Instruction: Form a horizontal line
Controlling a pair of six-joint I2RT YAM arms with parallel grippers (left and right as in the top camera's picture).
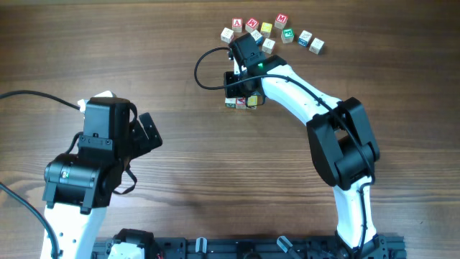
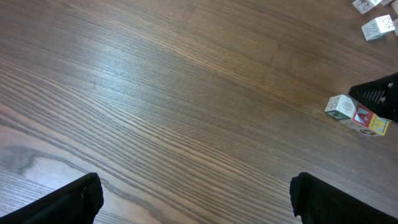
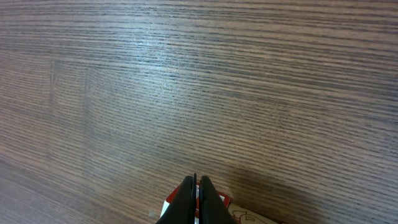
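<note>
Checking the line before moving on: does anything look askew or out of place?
Nothing stands out. The three cubes sit side by side in one row under the shut right gripper.

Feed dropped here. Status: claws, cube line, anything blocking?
Left claw open, aside. Right claw shut, above red-letter cube. It sits between green-marked cube and yellow cube, touching, in a row. Spare cubes apart, not blocking.
</note>
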